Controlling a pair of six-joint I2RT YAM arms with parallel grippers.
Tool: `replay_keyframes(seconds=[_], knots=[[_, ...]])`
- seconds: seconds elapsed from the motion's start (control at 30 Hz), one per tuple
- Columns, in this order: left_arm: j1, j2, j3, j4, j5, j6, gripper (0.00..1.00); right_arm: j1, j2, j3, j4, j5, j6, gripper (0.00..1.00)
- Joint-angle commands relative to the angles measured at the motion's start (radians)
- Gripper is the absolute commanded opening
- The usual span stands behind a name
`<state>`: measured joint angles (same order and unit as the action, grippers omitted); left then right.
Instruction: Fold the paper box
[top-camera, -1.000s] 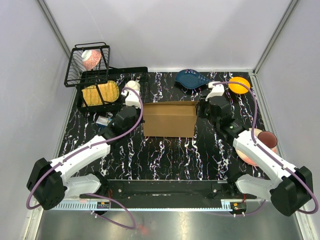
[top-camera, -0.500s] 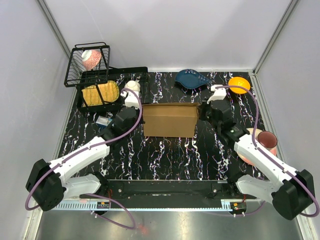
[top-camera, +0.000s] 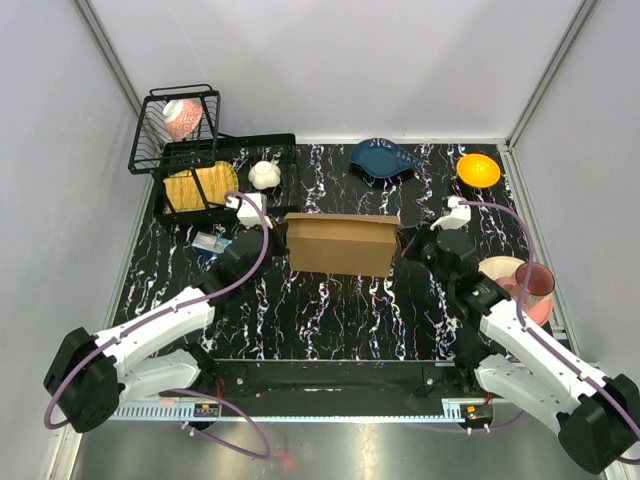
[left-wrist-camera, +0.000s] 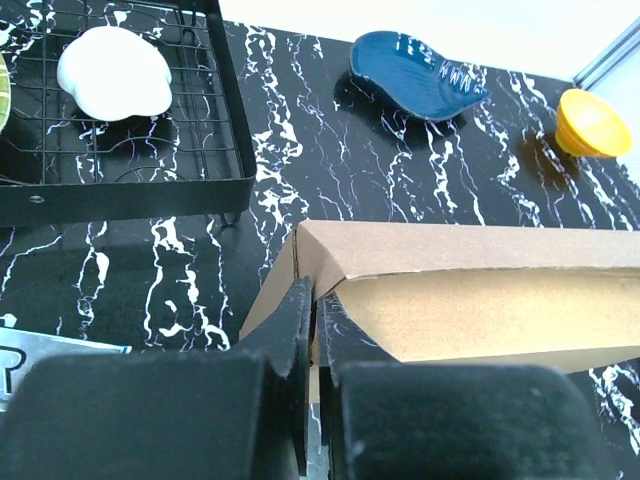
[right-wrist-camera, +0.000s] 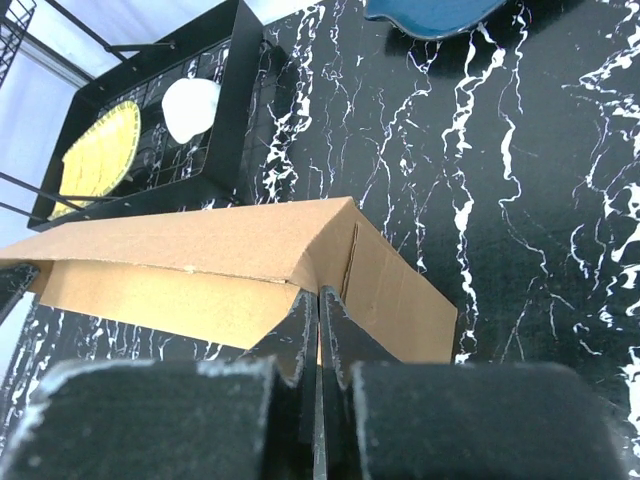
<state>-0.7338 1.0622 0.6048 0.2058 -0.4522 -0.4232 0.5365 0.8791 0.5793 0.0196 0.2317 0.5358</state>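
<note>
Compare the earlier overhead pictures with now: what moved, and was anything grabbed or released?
The right claw closed on the right end of the paper box; the left claw kept its pinch on the left end. Both arms drew back toward their bases, pulling the paper box nearer and slightly askew. The blue plate, orange bowl, rack and basket stayed put.

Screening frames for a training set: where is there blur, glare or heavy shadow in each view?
Top external: sharp and evenly lit, no glare on the paper box. Left wrist: left gripper dark and blurred up close, box crisp. Right wrist: right gripper likewise blurred; table sharp.
</note>
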Motion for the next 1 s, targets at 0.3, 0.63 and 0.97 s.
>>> replay_keyframes(seconds=[0.3,0.63,0.97], knots=[[-0.052,0.157,-0.169,-0.178,-0.055,-0.153,0.00,-0.007,0.127,-0.065,-0.355,0.005,0.167,0.00],[-0.052,0.136,-0.131,-0.240,-0.115,-0.126,0.00,-0.007,-0.061,0.078,-0.507,0.041,0.150,0.42],[-0.052,0.140,-0.119,-0.253,-0.112,-0.131,0.00,-0.007,-0.239,0.208,-0.376,0.035,0.075,0.30]])
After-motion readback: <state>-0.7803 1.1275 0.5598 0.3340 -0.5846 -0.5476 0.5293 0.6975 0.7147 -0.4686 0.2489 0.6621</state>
